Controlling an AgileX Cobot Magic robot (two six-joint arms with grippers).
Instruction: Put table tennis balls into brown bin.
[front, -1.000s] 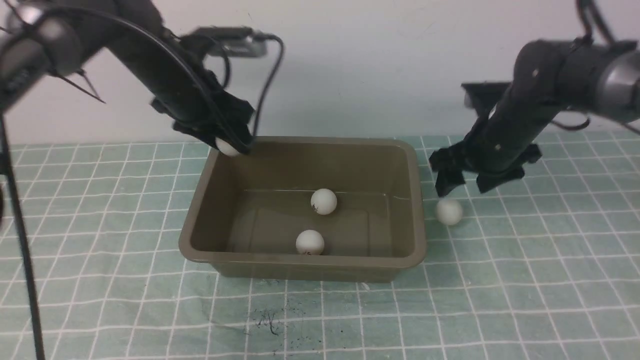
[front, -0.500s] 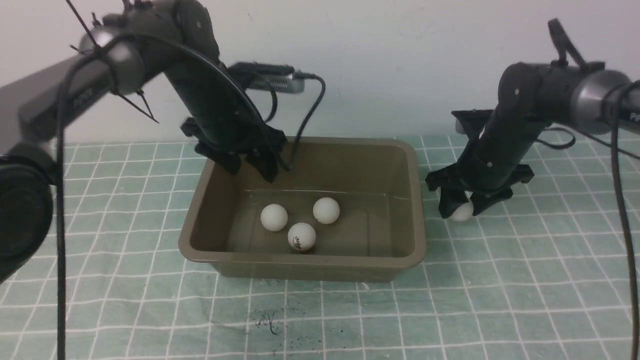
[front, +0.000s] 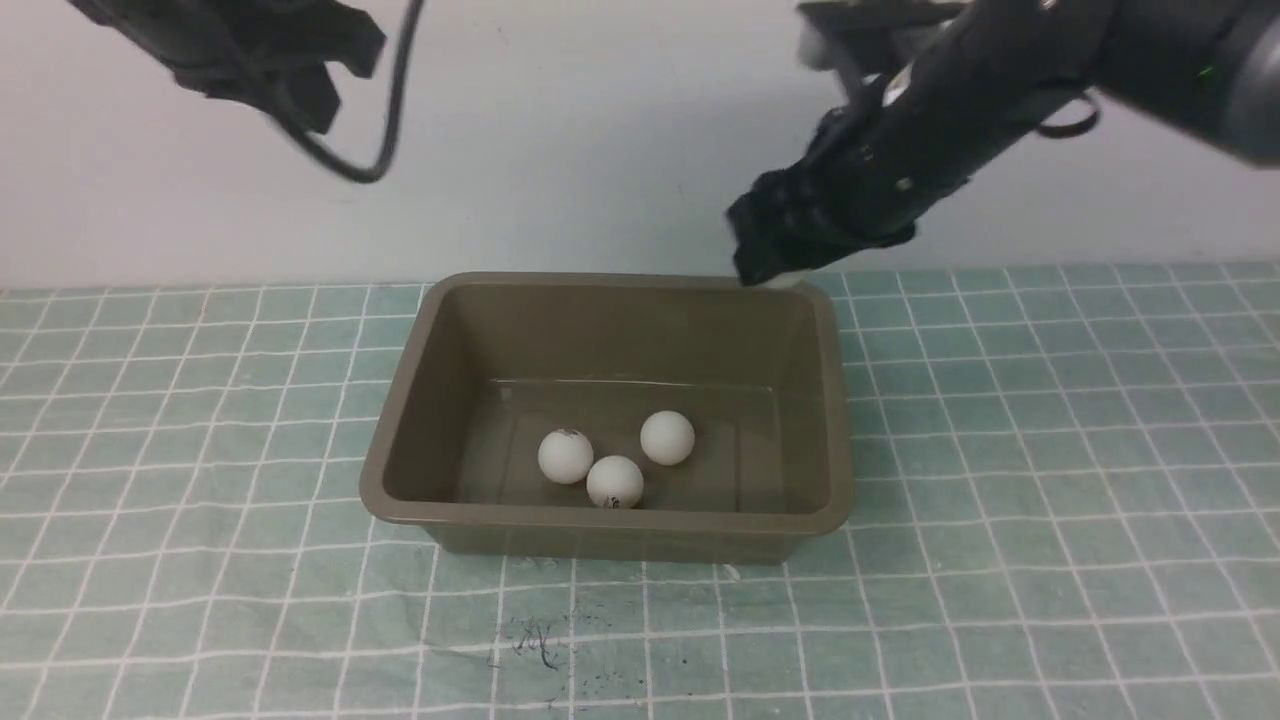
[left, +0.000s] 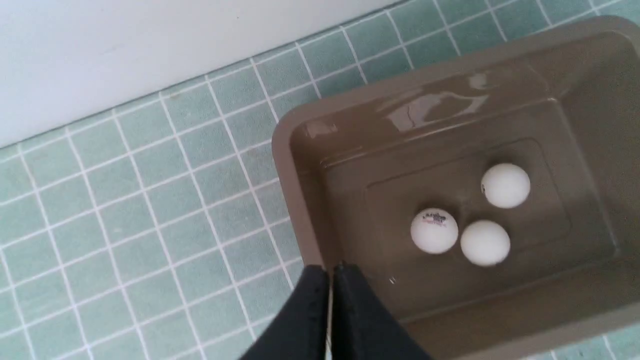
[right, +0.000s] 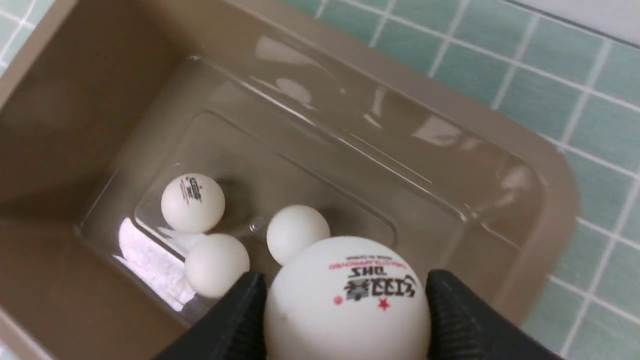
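Green grid mat (front: 1050, 500) covers the whole work surface; on it, centred, sits the brown bin (front: 600, 520), upright, open side up, by far the largest thing here; right arm (front: 960, 90) reaches in from high on its own side, slanting down toward the bin's far right corner; left arm (front: 250, 40) is raised high and well clear on the other side; right gripper (front: 775, 255) hangs above that far right corner, roughly over the rim in the front view, though its wrist view looks down into the tub; its fingers (right: 235, 320) are clamped on the fourth ball (right: 347, 300), logo facing the camera, one pad on each flank; left gripper (left: 331, 280) has its jaws pressed together with nothing between them; three table tennis balls (front: 614, 481) already lie on the bin floor, clustered near the front wall, two just beside each other, the third (front: 667, 437) slightly apart; no ball is on the mat. We judge the task near done, with the release of the last ball the step in hand. We would carry it further inward, clear of the rim, and lower it before parting the jaws; a ball this light bounces readily, and a drop from height onto the hard floor or the cluster could send it over the wall.
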